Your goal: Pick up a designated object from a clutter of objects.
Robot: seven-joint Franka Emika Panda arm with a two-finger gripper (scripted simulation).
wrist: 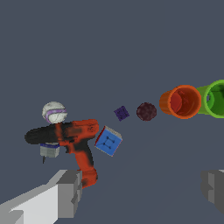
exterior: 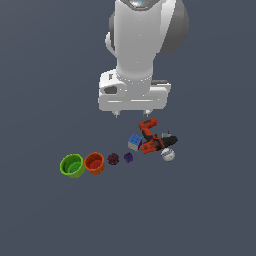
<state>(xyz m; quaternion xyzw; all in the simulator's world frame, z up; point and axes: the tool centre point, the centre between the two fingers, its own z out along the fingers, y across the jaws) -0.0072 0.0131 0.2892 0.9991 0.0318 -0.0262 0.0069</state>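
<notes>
Above the worktop (exterior: 210,210) hangs the hand (exterior: 132,114), fingers spread wide, holding nothing. Just below it lies the puzzle cube (exterior: 134,142), touching the red-black drill (exterior: 152,140). Farther off: white ball (exterior: 168,154), purple pieces, orange cup (exterior: 94,163), green cup (exterior: 72,165).

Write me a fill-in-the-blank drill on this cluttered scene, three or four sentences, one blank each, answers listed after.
1. The puzzle cube lies right beside the red-and-black ____.
2. The orange cup stands next to the ____ cup.
3. Beside the power drill, on the side away from the cube, rests a white ____.
4. The gripper hangs above the clutter with its fingers ____, holding nothing.

Missing words: power drill; green; ball; open
</notes>
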